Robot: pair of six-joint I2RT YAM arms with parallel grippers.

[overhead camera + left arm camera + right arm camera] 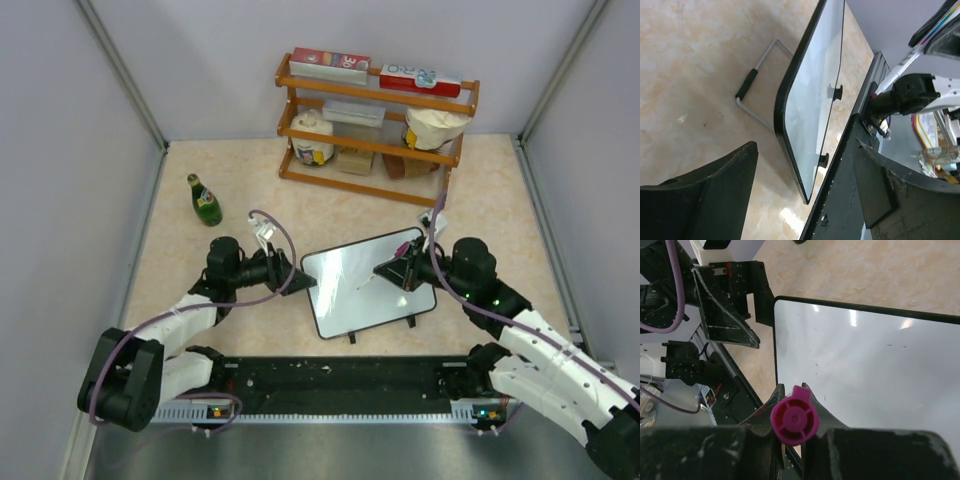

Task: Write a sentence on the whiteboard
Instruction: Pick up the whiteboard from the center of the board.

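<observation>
Jaws of right gripper clamped on magenta marker; marker's long axis points lower left, onto the whiteboard. Left gripper: jaws apart at whiteboard's left edge. Whiteboard sits centre frame on desk, long axis roughly left-right, right end angled toward upper right.

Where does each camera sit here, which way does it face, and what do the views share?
Top external: above and behind the bases, looking down at the table; both arms show, the whiteboard between them.
Left wrist: on the left arm, looking along its open fingers at the whiteboard, seen nearly edge-on.
Right wrist: on the right arm, looking past its fingers, shut on a magenta marker, onto the blank board face.
Shared: all three show the whiteboard.
</observation>
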